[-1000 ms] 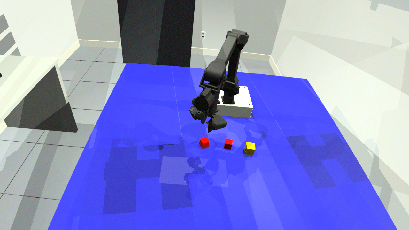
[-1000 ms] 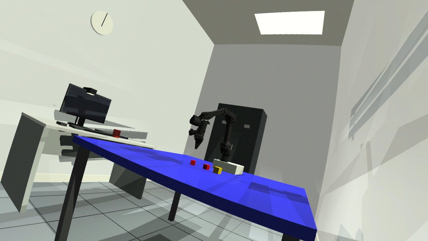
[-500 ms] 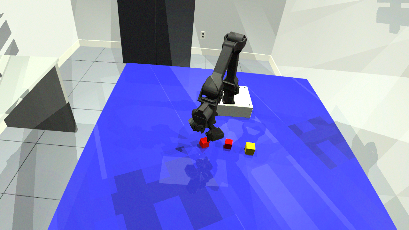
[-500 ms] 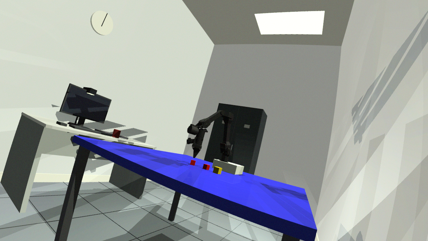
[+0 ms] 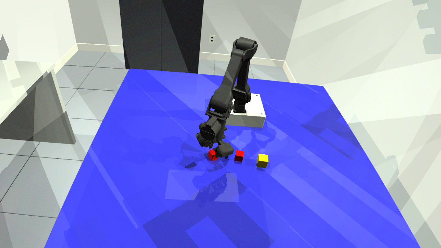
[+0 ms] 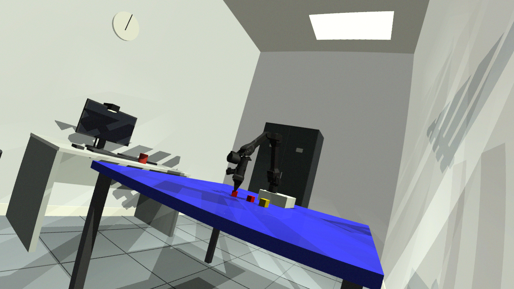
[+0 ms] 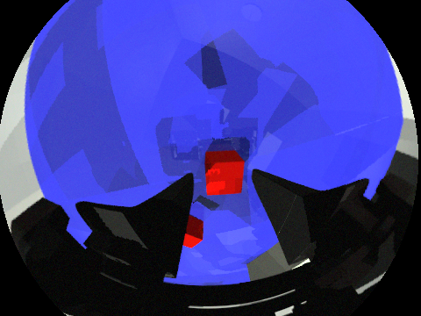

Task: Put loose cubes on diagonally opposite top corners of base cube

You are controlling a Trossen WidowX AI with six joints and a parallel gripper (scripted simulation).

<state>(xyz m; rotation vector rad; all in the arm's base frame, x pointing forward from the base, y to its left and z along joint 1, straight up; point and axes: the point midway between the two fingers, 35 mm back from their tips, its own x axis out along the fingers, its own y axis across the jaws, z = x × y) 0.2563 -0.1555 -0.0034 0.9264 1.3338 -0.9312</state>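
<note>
The left red cube [image 5: 211, 153] [image 6: 234, 194] [image 7: 224, 175] rests on the blue table. My gripper [image 5: 213, 153] [image 6: 235, 190] [image 7: 223, 175] is open and points down at it. In the wrist view this cube shows between the two fingertips, with blue visible on both sides. One finger partly covers it in the top view. The second red cube [image 5: 239, 155] [image 6: 250, 198] [image 7: 195, 232] stands on the table to the right in the top view; a finger partly hides it in the wrist view. The larger yellow cube [image 5: 262, 160] [image 6: 264, 202] stands farther right, with nothing on top.
The white base block [image 5: 246, 121] [image 6: 282, 199] of the arm stands behind the cubes on the blue table [image 5: 129, 191] [image 6: 305, 230]. A desk [image 6: 46, 141] with a monitor [image 6: 106, 122] and a red cup [image 6: 143, 158] stands apart from this table.
</note>
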